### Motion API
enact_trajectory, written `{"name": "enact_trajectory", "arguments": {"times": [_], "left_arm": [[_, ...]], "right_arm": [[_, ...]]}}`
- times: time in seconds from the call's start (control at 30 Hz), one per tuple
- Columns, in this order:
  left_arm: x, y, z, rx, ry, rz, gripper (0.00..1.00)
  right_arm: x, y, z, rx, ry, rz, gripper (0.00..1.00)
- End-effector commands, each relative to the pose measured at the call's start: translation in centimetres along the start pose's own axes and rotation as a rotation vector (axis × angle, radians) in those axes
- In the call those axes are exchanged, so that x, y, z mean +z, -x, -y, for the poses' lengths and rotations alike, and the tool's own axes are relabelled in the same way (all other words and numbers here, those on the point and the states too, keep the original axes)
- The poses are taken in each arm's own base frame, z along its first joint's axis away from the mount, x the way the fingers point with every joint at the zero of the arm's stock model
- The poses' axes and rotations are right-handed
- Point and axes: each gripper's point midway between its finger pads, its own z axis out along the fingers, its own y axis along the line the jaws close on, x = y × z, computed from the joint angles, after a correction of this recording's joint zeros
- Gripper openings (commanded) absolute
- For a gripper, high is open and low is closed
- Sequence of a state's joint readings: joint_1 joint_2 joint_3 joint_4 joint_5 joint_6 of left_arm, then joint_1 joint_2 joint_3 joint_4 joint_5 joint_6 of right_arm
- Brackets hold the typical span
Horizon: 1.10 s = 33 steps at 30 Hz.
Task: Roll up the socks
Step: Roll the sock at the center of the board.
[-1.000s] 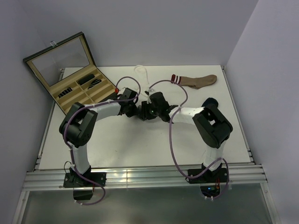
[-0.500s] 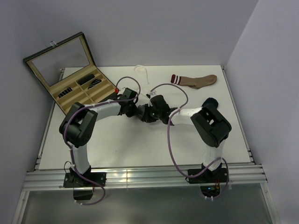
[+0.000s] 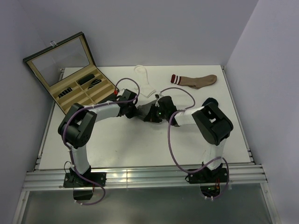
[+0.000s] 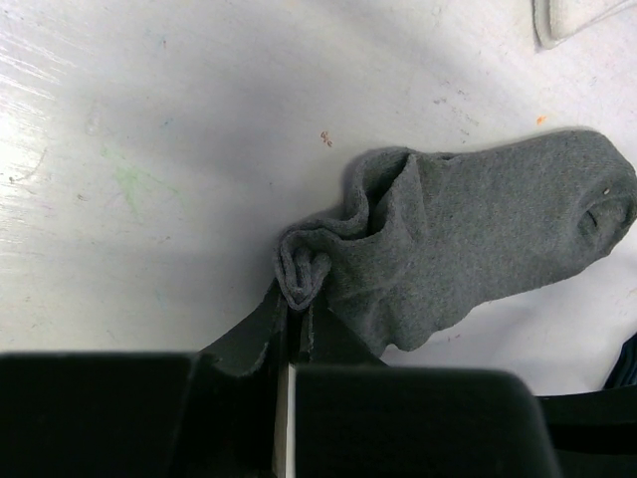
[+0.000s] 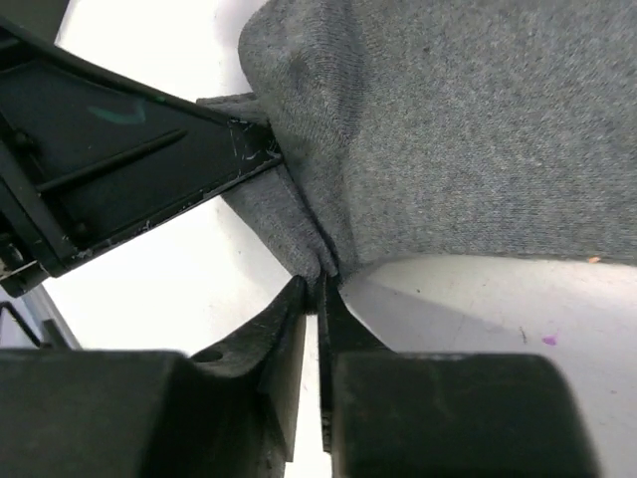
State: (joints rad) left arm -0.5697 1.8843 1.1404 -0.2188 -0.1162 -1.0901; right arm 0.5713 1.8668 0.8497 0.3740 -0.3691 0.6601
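Observation:
A dark grey sock (image 4: 488, 224) lies on the white table (image 3: 117, 144), its cuff end bunched into a small fold. My left gripper (image 4: 299, 304) is shut on that bunched fold. My right gripper (image 5: 320, 284) is shut on another pinch of the same grey sock (image 5: 448, 129), with the left gripper's black finger (image 5: 139, 149) close beside it. In the top view both grippers (image 3: 135, 109) (image 3: 147, 113) meet at mid-table over the sock, which is mostly hidden there. A white sock (image 3: 142, 72) lies flat at the back. A navy sock (image 3: 210, 101) peeks out behind the right arm.
A brown sock with red and white cuff stripes (image 3: 195, 80) lies at the back right. An open display case (image 3: 70, 70) with compartments stands at the back left, overhanging the table corner. Cables loop above both arms.
My right gripper has shut on the grey sock and its arm has shifted slightly to the right. The left gripper has kept its hold on the cuff.

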Motion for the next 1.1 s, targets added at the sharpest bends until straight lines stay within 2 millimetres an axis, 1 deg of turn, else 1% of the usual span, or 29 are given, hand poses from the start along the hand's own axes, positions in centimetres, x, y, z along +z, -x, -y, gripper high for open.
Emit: {"name": "enact_trajectory", "arguments": {"times": [0.0,0.03,0.07,0.1,0.13,0.17,0.27,0.4,0.47,0.57,0.67,0.77,0.87,0.9,0.97,1.07], "left_arm": [[-0.1,0.2,-0.8,0.014,0.032,0.005,0.00],[-0.1,0.2,-0.9,0.015,0.034,0.006,0.00],[-0.1,0.2,-0.9,0.020,0.033,0.006,0.00],[-0.1,0.2,-0.9,0.023,0.036,0.005,0.00],[-0.2,0.3,-0.8,0.027,0.033,0.006,0.00],[-0.2,0.3,-0.8,0.029,0.033,0.006,0.00],[-0.2,0.3,-0.8,0.034,0.033,0.003,0.00],[-0.1,0.2,-0.7,0.037,0.030,-0.003,0.00],[-0.1,0.1,-0.7,0.040,0.029,-0.007,0.00],[-0.1,0.1,-0.6,0.043,0.025,-0.011,0.00],[-0.1,0.1,-0.7,0.048,0.031,-0.010,0.00],[-0.1,0.1,-0.6,0.049,0.027,-0.010,0.00],[0.0,0.1,-0.6,0.049,0.029,-0.013,0.00],[0.0,0.0,-0.7,0.050,0.034,-0.016,0.00],[0.0,0.0,-0.7,0.050,0.033,-0.015,0.00],[0.0,0.1,-0.6,0.048,0.031,-0.013,0.00]], "right_arm": [[-1.0,0.6,-0.6,-0.086,0.010,0.016,0.16],[-1.2,0.5,-0.9,-0.116,0.004,0.012,0.24],[-1.5,1.0,-0.9,-0.143,-0.017,0.032,0.27],[-1.8,1.7,-1.6,-0.202,-0.013,0.054,0.30],[-1.8,1.6,-2.0,-0.236,-0.019,0.054,0.34],[-1.9,2.2,-2.3,-0.264,-0.034,0.075,0.36],[-1.8,2.4,-2.8,-0.358,-0.051,0.080,0.38],[-1.5,3.1,-3.3,-0.482,-0.077,0.112,0.39],[-1.0,3.1,-3.1,-0.506,-0.088,0.105,0.40],[-0.7,4.0,-3.4,-0.550,-0.092,0.127,0.40],[-0.4,4.4,-3.7,-0.587,-0.088,0.129,0.41],[0.1,4.2,-3.9,-0.602,-0.073,0.110,0.41],[0.6,3.5,-4.1,-0.605,-0.048,0.077,0.41],[0.9,3.1,-3.9,-0.604,-0.044,0.061,0.41],[1.2,2.4,-4.1,-0.596,-0.029,0.042,0.40],[1.5,1.2,-3.6,-0.576,-0.024,0.012,0.40]]}}
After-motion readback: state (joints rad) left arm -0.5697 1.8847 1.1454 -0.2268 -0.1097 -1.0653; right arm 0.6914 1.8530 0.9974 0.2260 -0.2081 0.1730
